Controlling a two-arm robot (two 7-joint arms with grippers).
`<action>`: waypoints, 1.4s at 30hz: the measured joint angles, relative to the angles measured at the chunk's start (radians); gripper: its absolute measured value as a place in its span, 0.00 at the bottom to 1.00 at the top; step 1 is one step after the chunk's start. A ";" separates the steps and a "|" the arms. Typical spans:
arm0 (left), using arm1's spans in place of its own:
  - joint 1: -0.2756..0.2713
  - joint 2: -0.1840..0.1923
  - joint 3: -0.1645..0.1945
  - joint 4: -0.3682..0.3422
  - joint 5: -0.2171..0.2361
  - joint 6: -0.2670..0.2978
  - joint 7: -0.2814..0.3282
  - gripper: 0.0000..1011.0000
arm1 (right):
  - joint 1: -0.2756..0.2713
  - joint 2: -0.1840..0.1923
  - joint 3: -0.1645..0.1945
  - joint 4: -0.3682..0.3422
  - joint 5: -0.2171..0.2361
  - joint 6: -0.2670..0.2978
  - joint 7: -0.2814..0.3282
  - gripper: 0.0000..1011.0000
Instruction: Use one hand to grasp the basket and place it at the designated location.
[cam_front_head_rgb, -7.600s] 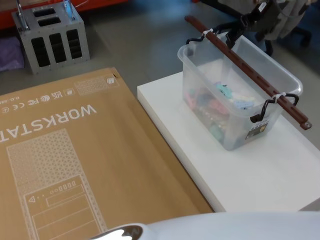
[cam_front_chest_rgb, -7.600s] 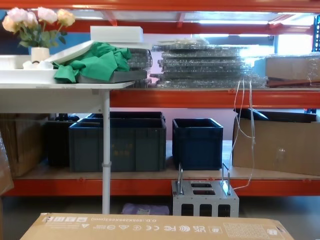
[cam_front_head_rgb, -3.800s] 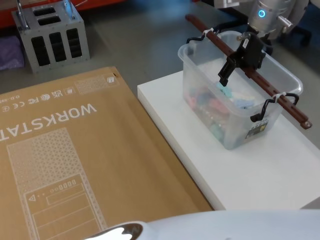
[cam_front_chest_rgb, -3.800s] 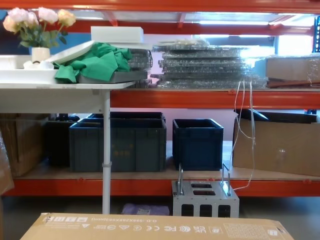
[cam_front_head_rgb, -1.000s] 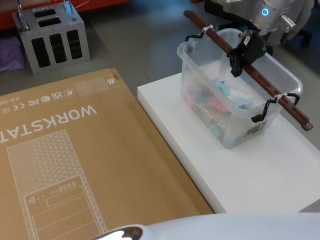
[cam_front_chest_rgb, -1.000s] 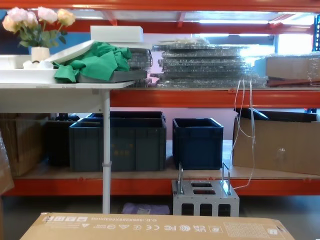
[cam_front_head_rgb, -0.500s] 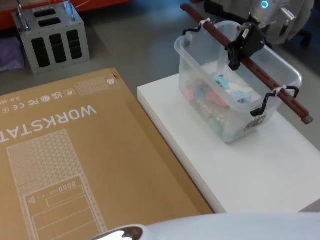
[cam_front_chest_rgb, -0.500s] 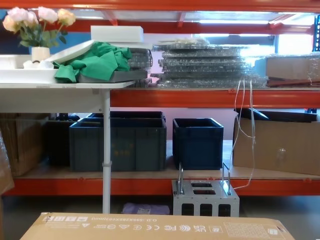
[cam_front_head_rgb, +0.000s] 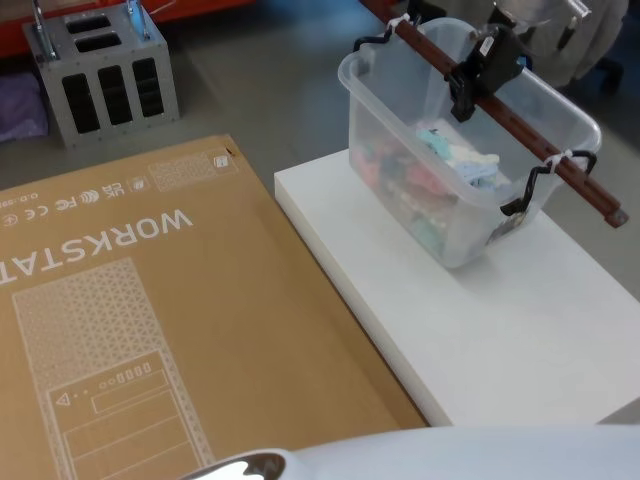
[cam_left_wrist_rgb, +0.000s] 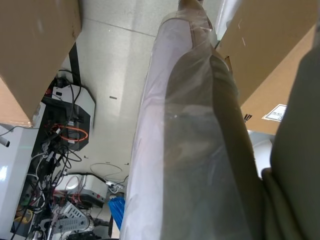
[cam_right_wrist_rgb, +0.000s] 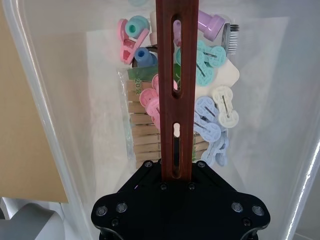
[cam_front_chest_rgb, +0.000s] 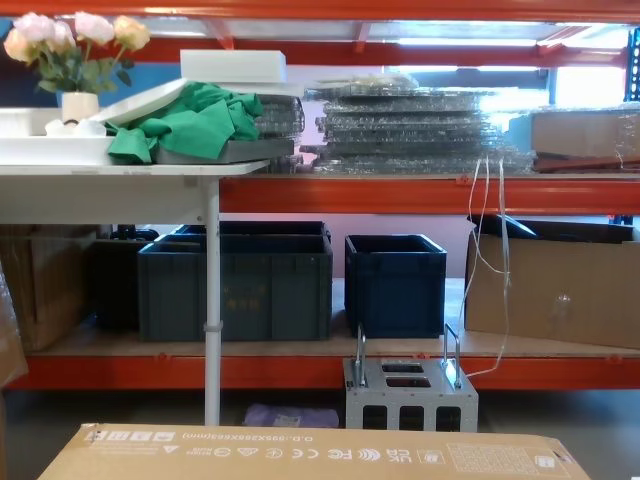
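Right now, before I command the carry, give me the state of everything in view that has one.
basket: upright, open-topped, over the white platform; base contact cannot be told.
handle: raised across the rim, clamped near its middle.
right gripper: shut on the handle.
clothes pegs: loose inside the basket.
cardboard box: lying flat, closed.
grey metal box: upright on the floor, wire handles up.

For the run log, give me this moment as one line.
step: basket grasped, not yet placed | right gripper: shut on handle | basket: upright, above white platform | contents: clothes pegs
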 joint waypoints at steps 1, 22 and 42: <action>0.000 0.000 0.000 0.000 0.000 0.000 0.000 0.00 | 0.002 0.000 -0.001 -0.001 -0.001 -0.001 0.000 0.00; 0.000 0.000 0.000 0.000 0.000 0.000 0.000 0.00 | 0.072 -0.047 -0.059 -0.021 -0.041 -0.120 0.028 0.00; 0.000 0.000 0.000 0.000 0.000 0.000 0.000 0.00 | 0.132 -0.118 -0.141 -0.079 -0.081 -0.204 0.048 0.00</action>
